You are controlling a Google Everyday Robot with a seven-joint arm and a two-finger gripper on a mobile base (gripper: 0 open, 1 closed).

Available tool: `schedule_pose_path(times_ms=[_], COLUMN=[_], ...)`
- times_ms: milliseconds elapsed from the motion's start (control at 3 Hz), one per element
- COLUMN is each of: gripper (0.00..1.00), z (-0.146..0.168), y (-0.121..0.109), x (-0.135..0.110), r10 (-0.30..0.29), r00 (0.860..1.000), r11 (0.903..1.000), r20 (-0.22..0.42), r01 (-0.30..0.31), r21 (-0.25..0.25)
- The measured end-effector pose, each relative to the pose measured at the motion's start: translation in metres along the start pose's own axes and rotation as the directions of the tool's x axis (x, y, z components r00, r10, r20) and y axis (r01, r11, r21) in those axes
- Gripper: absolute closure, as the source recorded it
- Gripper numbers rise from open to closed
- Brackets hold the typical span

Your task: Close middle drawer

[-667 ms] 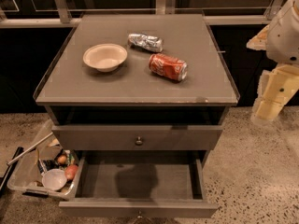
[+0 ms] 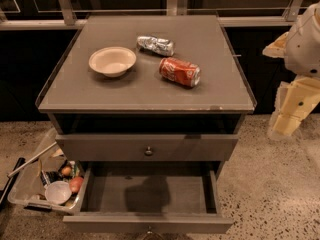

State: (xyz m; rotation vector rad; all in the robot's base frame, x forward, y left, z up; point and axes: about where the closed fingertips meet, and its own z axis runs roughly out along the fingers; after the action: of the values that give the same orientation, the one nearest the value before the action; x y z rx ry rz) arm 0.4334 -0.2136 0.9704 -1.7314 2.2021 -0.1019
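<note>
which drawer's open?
The wide grey drawer at the bottom, pulled out, inside showing; the knobbed grey drawer above sits pushed in. The gripper hangs right of the cabinet.

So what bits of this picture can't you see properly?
1. Middle drawer: the camera view's bottom edge cuts its front and knob, and the open drawer hides whatever lies underneath.
2. Gripper, right of the cabinet and away from the drawer: the right edge cuts off the arm above it.
3. Plastic bin on the floor, left: the things inside are too small to name, and the drawer's side covers one end.
</note>
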Motion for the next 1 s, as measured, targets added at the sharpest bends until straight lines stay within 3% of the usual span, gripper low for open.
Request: schedule_pose_path(times_ms=[667, 1000], gripper=[0.0, 0.19], z=[0.048, 0.074], y=[0.05, 0.069], x=[0.003, 0.009], r10=[-0.06, -0.093], r00=[0.993, 0.987], r11=[0.9977, 0.9956], r20=[0.099, 0.132], r01=[0.063, 0.094], r21=[-0.026, -0.005])
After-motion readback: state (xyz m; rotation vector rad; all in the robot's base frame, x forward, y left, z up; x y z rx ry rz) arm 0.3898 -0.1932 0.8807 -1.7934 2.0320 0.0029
